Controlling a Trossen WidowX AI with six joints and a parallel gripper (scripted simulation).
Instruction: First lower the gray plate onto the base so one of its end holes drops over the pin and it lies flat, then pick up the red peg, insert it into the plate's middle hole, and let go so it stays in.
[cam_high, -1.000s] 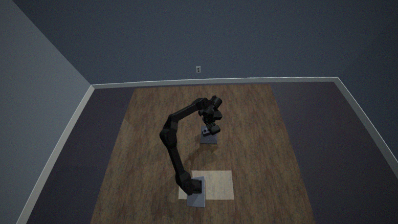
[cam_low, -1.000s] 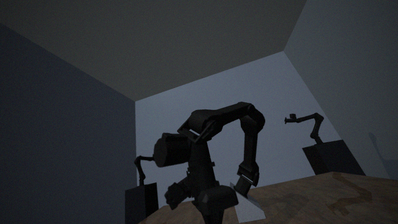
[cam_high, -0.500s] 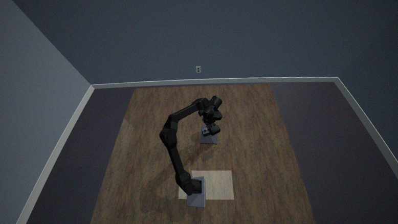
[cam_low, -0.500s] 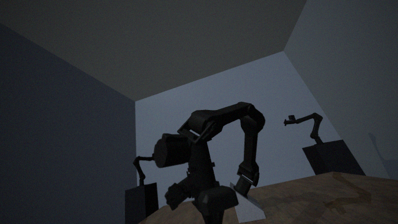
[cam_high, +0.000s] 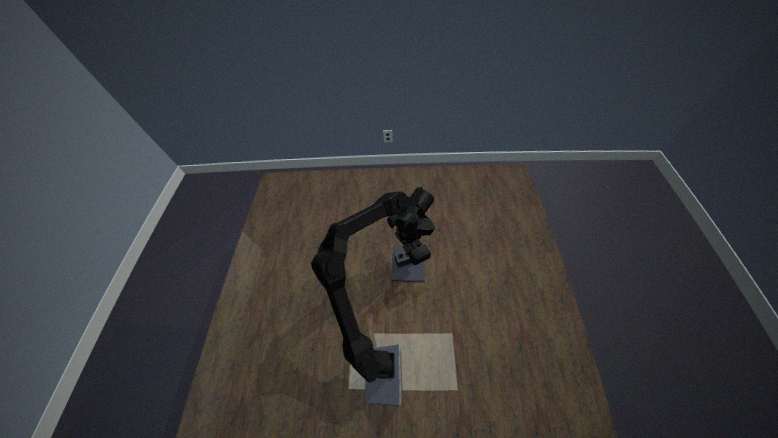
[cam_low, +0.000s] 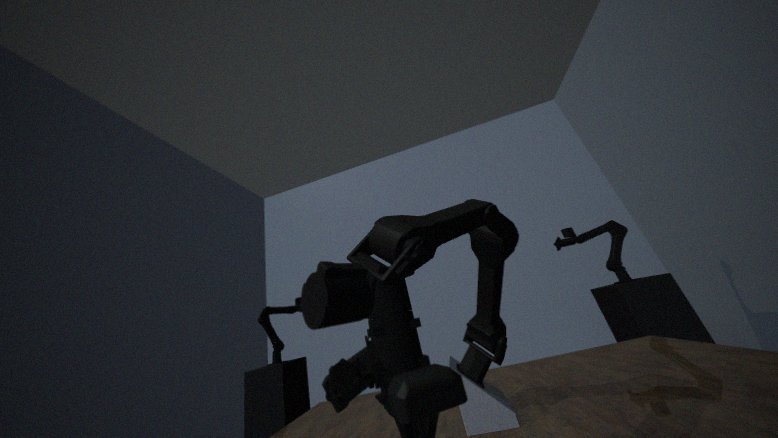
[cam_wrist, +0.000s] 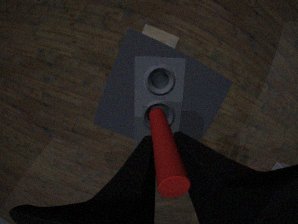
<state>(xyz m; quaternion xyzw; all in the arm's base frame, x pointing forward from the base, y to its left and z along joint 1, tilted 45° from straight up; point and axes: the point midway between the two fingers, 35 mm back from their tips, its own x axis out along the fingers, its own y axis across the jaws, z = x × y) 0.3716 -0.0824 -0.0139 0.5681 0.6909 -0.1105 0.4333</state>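
Observation:
The gray plate (cam_wrist: 141, 95) (cam_high: 402, 262) lies on the wider gray base (cam_wrist: 116, 95) (cam_high: 408, 275), turned at an angle to the base's edges. In the wrist view its far end hole shows a gray inside; whether that is the pin is unclear. The near end is hidden by my fingers. My gripper (cam_wrist: 165, 139) is shut on the red peg (cam_wrist: 167, 160), above the near part of the plate. The peg's far tip is at the plate's middle hole (cam_wrist: 169, 116); how deep it sits cannot be told. The peg does not show in the top and exterior views.
My arm (cam_high: 341, 312) (cam_low: 489, 282) arches from its gray mounting plate (cam_high: 383, 392) over to the base. A pale patch (cam_high: 430, 361) lies beside the mounting plate. The exterior view shows two other arms on dark stands (cam_low: 647, 310) (cam_low: 266, 391) farther off.

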